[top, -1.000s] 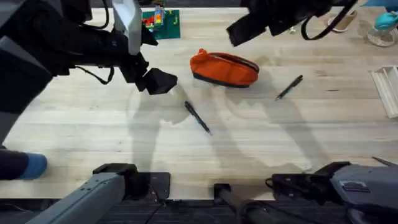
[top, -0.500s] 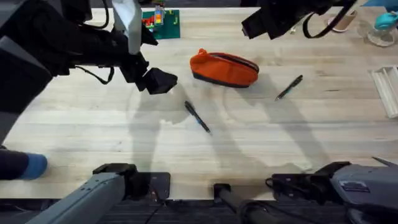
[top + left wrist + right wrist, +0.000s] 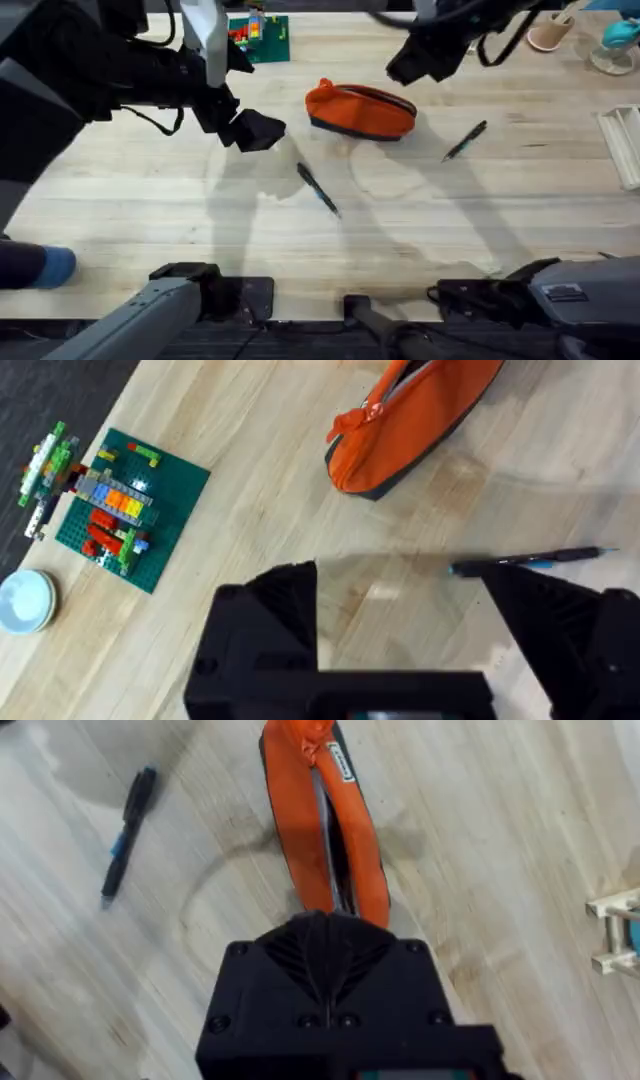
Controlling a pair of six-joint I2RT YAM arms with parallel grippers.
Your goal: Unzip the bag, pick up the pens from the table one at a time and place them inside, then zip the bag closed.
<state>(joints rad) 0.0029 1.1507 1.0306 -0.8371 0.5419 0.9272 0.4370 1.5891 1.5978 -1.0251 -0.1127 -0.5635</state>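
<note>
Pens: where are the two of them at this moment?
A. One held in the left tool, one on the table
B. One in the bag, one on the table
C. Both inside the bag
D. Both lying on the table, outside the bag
D: one pen lies in front of the orange bag and the other pen lies to its right, both flat on the table.

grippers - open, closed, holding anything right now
Left gripper: open, holding nothing, above the table.
Right gripper: closed, empty, over the orange pouch.
</note>
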